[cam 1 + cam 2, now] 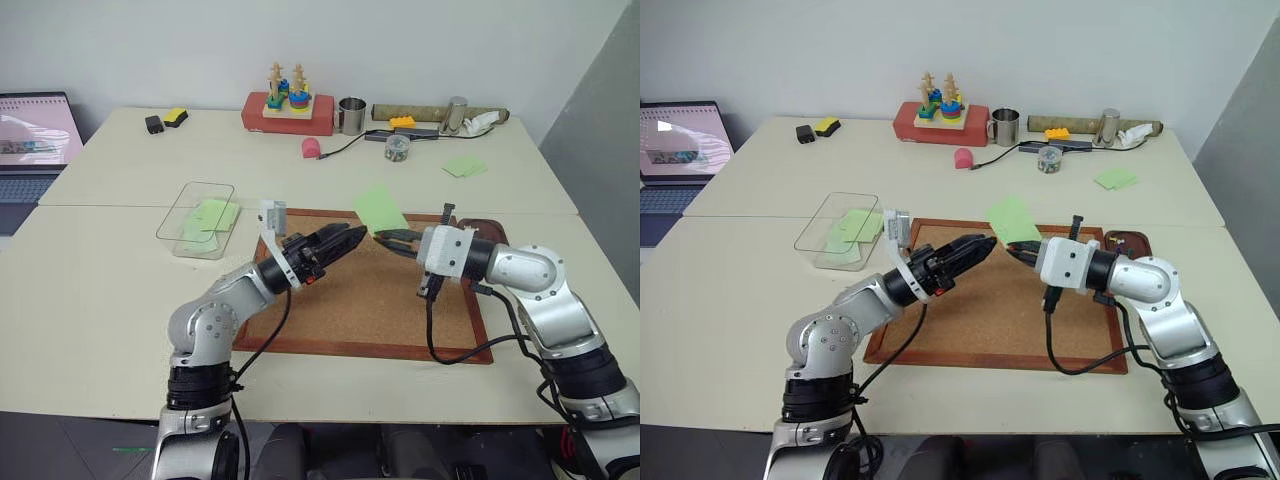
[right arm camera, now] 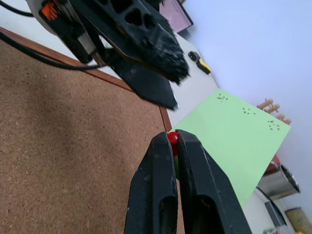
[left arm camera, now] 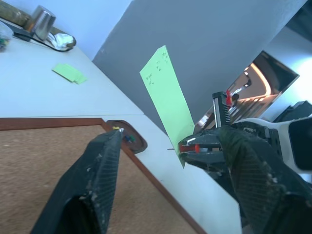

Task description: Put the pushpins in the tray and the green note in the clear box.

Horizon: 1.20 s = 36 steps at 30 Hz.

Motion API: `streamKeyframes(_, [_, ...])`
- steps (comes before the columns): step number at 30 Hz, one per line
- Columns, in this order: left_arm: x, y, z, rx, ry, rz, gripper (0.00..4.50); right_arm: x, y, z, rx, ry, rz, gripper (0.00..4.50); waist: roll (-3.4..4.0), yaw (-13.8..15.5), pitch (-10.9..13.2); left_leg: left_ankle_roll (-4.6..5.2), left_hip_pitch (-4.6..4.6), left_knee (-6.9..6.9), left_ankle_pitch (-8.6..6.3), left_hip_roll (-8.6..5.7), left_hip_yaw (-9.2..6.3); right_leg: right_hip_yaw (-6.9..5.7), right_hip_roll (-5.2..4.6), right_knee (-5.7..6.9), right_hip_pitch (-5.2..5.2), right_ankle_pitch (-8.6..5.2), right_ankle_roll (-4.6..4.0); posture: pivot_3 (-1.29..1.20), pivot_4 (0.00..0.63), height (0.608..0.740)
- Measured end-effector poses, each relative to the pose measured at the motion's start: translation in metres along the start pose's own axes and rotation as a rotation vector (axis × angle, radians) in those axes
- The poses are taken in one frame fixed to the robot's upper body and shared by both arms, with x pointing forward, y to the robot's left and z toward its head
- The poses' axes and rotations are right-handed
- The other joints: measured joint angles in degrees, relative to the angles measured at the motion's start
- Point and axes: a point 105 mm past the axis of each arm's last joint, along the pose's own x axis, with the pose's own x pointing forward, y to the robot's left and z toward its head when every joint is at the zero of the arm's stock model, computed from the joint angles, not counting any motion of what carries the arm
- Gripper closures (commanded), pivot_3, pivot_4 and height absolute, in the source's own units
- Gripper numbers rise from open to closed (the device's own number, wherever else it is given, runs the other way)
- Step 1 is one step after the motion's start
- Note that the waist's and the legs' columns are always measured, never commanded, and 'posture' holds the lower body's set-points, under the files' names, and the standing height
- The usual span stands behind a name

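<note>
Green note: the green note [image 1: 381, 208] stands up in the air above the far edge of the corkboard [image 1: 370, 300], pinched at its lower corner together with a red pushpin [image 2: 172, 138]; it appears held up so the pin can be taken off it before the paper goes anywhere.
Right gripper: the right gripper [image 1: 385, 238] is clamped tight, its two black fingers closed on the red pin head and the note's corner, pointing level toward the other arm; this seems to present the note edge-on for a handover.
Left gripper: the left gripper [image 1: 348, 238] stands with its fingers spread and nothing between them, its tips just beside the right one's tips and the note's lower corner, apparently ready to take hold of the paper.
Tray: the tray [image 1: 1129, 243], a dark wooden dish, sits just beyond the far right corner of the corkboard; tiny coloured specks lie in it, likely pins already dropped, too small to count.
Clear box: the clear box [image 1: 183, 214] sits on the table off the far left corner of the corkboard, with light green paper lying in it; it is on the left arm's side, which fits that arm taking the note.
Judgement: the note and this red pin have yet to be separated and delivered.
</note>
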Motion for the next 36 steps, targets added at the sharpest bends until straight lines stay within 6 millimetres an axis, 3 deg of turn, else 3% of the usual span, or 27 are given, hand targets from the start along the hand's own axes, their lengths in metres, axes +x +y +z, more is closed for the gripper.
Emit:
streamKeyframes(4, [0.008, -0.006, 0.006, -0.035, -0.026, -0.039, 0.92, 0.005, 0.003, 0.009, -0.054, -0.036, 0.016, 4.50, 0.00, 0.0, 0.0, 0.00, 0.01, 0.00, 0.00, -0.02, -0.01, -0.01, 0.00, -0.01, 0.02, 0.01, -0.01, 0.00, 0.150, 0.740])
streamKeyframes(7, [0.011, -0.006, 0.007, -0.044, -0.025, -0.050, 1.31, 0.008, 0.007, 0.011, -0.065, -0.045, 0.031, 4.50, 0.00, 0.0, 0.0, -0.01, 0.02, 0.00, 0.00, -0.02, 0.00, 0.00, 0.00, -0.01, 0.02, 0.01, -0.01, 0.00, 0.150, 0.740])
streamKeyframes(13, [0.012, -0.006, 0.001, -0.051, -0.009, -0.058, 2.57, 0.010, 0.008, 0.014, -0.071, -0.057, 0.029, 4.50, 0.00, 0.0, 0.0, -0.01, 0.02, 0.00, 0.01, -0.02, -0.01, 0.01, 0.00, -0.01, 0.02, 0.01, -0.02, 0.00, 0.150, 0.740])
streamKeyframes(24, [0.011, -0.007, 0.002, -0.048, -0.019, -0.069, 4.46, 0.014, 0.012, 0.016, -0.080, -0.068, 0.039, 4.50, 0.00, 0.1, 0.0, -0.01, 0.02, 0.01, 0.01, -0.02, 0.00, 0.01, 0.00, 0.00, 0.02, 0.02, -0.03, 0.00, 0.150, 0.740])
streamKeyframes(36, [0.009, 0.005, -0.007, 0.010, -0.016, 0.003, 4.46, 0.018, 0.014, 0.018, -0.087, -0.081, 0.036, 4.50, 0.00, 0.1, 0.0, -0.01, 0.02, 0.01, 0.01, -0.02, 0.00, 0.01, 0.00, -0.01, 0.03, 0.02, -0.04, 0.00, 0.150, 0.740])
